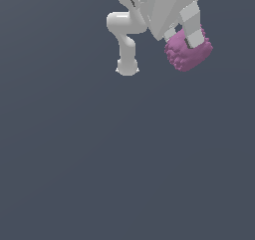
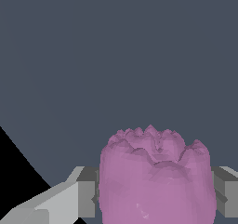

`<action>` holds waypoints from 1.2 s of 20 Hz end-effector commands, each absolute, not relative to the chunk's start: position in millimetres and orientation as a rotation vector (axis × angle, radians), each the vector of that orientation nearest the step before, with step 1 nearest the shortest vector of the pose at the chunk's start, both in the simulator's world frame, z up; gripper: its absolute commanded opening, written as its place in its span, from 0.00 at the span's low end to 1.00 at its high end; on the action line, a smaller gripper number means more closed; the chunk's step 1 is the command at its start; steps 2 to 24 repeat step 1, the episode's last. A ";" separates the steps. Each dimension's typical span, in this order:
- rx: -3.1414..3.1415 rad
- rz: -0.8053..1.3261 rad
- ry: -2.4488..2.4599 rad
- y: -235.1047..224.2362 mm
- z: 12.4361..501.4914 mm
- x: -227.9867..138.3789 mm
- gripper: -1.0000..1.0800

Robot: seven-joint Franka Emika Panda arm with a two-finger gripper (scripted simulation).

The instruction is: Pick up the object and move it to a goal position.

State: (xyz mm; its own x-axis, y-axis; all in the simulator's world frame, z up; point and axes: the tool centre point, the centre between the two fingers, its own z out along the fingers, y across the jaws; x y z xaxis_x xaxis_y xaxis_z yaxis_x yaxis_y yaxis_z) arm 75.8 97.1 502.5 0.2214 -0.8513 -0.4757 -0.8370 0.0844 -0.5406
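Observation:
The object [image 1: 189, 52] is a magenta-purple bumpy lump held in the air at the upper right of the exterior view. My white gripper [image 1: 185, 39] is shut on it, one finger across its near side and the other behind it. In the wrist view the object [image 2: 155, 179] fills the space between the two grey fingers [image 2: 86, 195], which press against both of its sides. No goal marker shows in either view.
The arm's white base and lower links [image 1: 125, 40] stand to the exterior view's left of the held lump. A plain dark grey floor [image 1: 124, 159] lies all around, with a black area beyond its edge in the wrist view.

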 end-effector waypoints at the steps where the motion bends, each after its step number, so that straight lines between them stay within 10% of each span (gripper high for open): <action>1: -1.711 -0.023 1.587 96.5 505.3 76.8 0.00; 24: -1.711 -0.023 1.587 96.5 505.3 76.8 0.00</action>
